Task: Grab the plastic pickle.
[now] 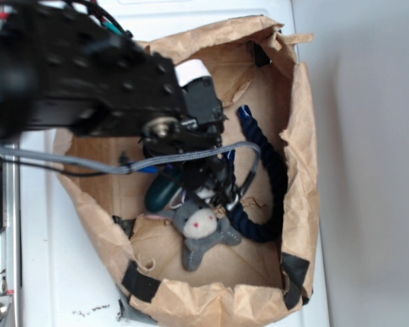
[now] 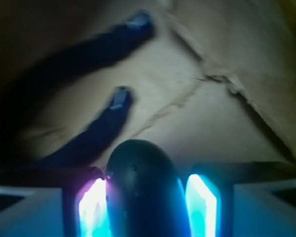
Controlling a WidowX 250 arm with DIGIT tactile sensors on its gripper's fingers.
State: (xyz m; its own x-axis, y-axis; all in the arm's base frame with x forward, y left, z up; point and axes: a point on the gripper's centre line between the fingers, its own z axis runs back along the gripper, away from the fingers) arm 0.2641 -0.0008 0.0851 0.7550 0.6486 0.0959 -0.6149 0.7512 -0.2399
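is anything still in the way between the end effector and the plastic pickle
Nothing visible. In the wrist view the plastic pickle already sits between the end effector fingers; the navy rope lies beyond it, off to the side.

the black arm (image 1: 88, 75) reached into a crumpled brown paper bag (image 1: 303, 136). its gripper (image 1: 191, 185) sat over the dark green plastic pickle (image 1: 162, 193), just beside a grey plush bunny (image 1: 201, 230) and a navy rope (image 1: 273, 170).

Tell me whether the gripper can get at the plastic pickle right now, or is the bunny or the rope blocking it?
Probably yes. In the wrist view the plastic pickle already sits between the gripper fingers, with the rope off to one side and in the exterior view the plush bunny is beside it, not in between.
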